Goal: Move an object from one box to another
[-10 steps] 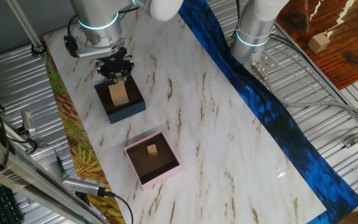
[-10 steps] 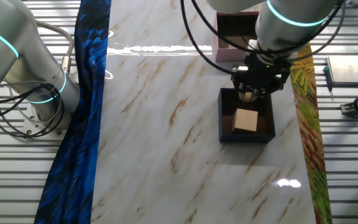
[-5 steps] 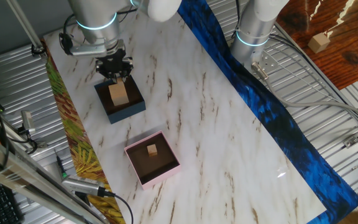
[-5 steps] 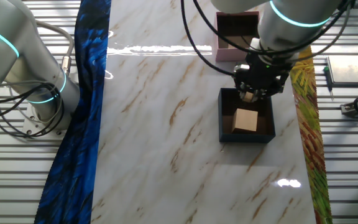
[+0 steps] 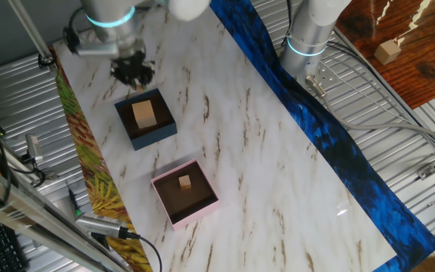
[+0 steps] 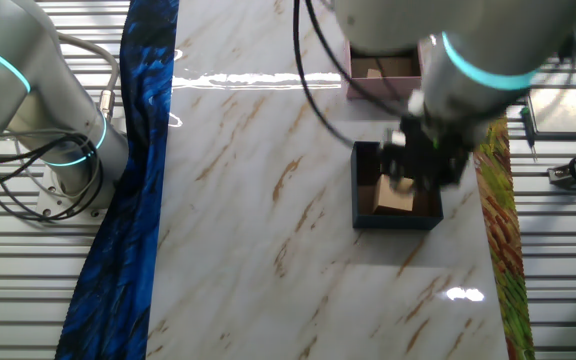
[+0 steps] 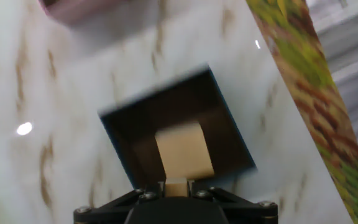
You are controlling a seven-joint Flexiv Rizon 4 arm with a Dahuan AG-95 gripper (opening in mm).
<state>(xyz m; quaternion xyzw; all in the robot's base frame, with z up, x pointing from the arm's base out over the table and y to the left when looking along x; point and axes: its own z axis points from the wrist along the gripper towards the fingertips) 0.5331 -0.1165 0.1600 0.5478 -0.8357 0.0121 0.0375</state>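
Note:
The navy-blue box (image 5: pixel 161 132) holds a larger tan wooden block (image 5: pixel 143 113). My gripper (image 5: pixel 133 72) hangs just above that box's far edge, shut on a small tan wooden block (image 7: pixel 177 186) pinched between the fingers. In the hand view the navy box (image 7: pixel 109 124) and its large block (image 7: pixel 184 150) lie straight below the gripper (image 7: pixel 177 188). The pink box (image 5: pixel 205 205) lies nearer the front with a small wooden cube (image 5: pixel 185 181) inside it. In the other fixed view the blurred gripper (image 6: pixel 415 172) overlaps the navy box (image 6: pixel 360 190); the pink box (image 6: pixel 368 88) is behind it.
A blue cloth strip (image 5: pixel 331 143) runs along one side of the marble table and a leafy yellow-green strip (image 5: pixel 89 162) along the other. A second robot arm's base (image 5: pixel 308 38) stands beyond the blue strip. Metal grating surrounds the table.
My gripper has shifted toward the navy box's far edge with the small block between its fingers. The large block and both boxes stay put.

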